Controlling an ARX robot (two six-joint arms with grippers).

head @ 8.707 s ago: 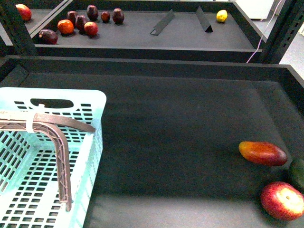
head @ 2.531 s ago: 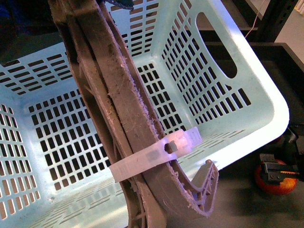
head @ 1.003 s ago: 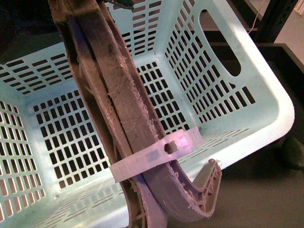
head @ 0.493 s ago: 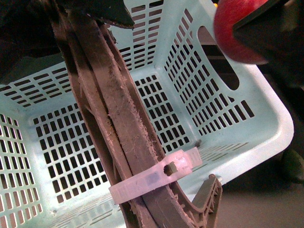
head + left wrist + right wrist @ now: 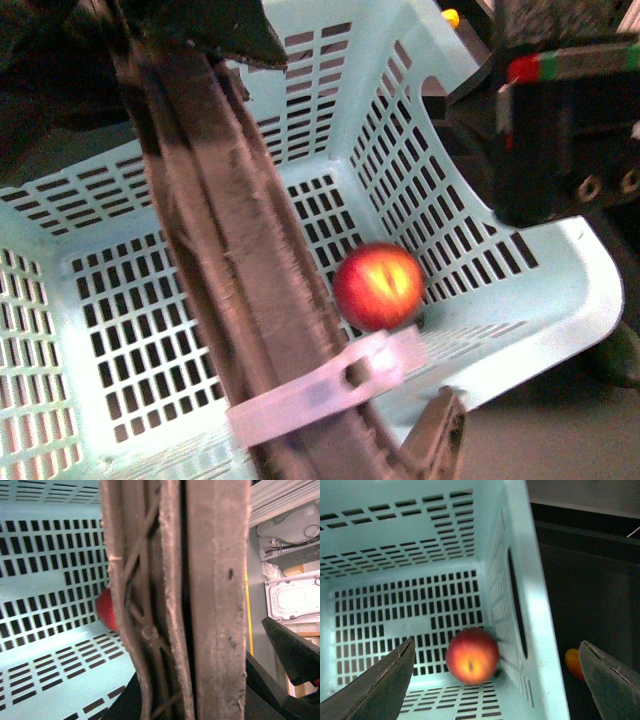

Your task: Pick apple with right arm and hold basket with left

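The turquoise basket (image 5: 590,275) fills the front view, tilted and held up close to the camera. My left gripper (image 5: 200,700) is shut on its brown-grey swing handle (image 5: 215,250), which carries a white zip tie (image 5: 320,392). The red apple (image 5: 378,286) is inside the basket, motion-blurred, near the wall with the oval cutout. In the right wrist view the apple (image 5: 471,655) lies free below my right gripper (image 5: 495,647), whose fingers (image 5: 375,685) stand wide open and touch nothing. The left wrist view shows only a red sliver of the apple (image 5: 106,611) behind the handle (image 5: 200,605).
A red-orange elongated fruit (image 5: 575,662) lies on the dark shelf (image 5: 590,580) outside the basket wall (image 5: 532,605). A dark green fruit (image 5: 625,355) sits at the right edge. My right arm's wrist (image 5: 560,120) hangs over the basket's right rim.
Half a second ago the apple was gripped above the basket rim. My right gripper has since opened and the apple has dropped into the basket. The left gripper keeps its hold.
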